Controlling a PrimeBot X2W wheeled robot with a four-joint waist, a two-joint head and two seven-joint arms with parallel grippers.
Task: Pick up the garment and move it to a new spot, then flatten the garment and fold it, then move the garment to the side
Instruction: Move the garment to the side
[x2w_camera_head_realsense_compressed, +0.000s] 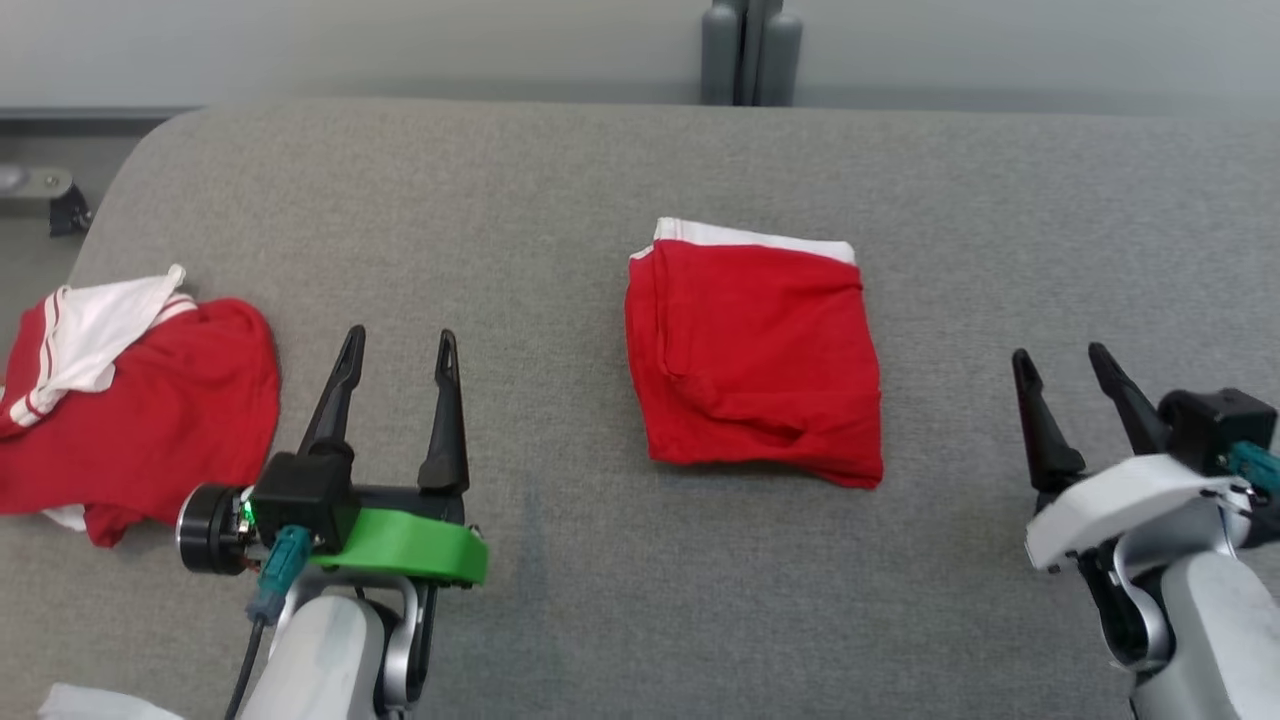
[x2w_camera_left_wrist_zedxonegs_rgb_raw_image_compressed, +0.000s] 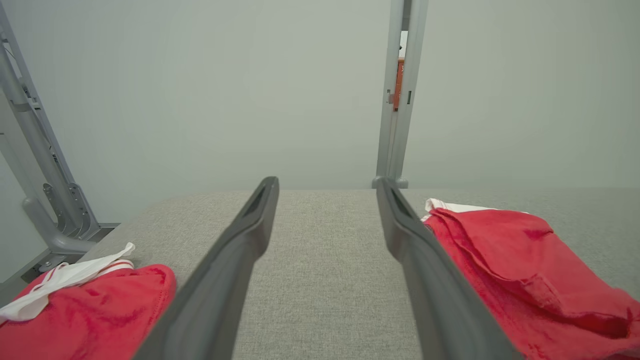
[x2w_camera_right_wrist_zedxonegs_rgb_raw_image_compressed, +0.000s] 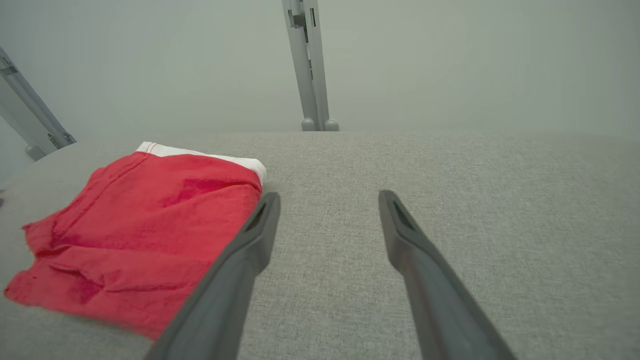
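Folded garment between 2 open tools.

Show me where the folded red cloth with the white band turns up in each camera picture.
Head view: the folded red garment lies mid-picture on the grey table.
Left wrist view: lower right, running off the right edge.
Right wrist view: lower left, white band at its far side.
Shared landmark: the grey post behind the table's far edge, beyond the garment in all three.
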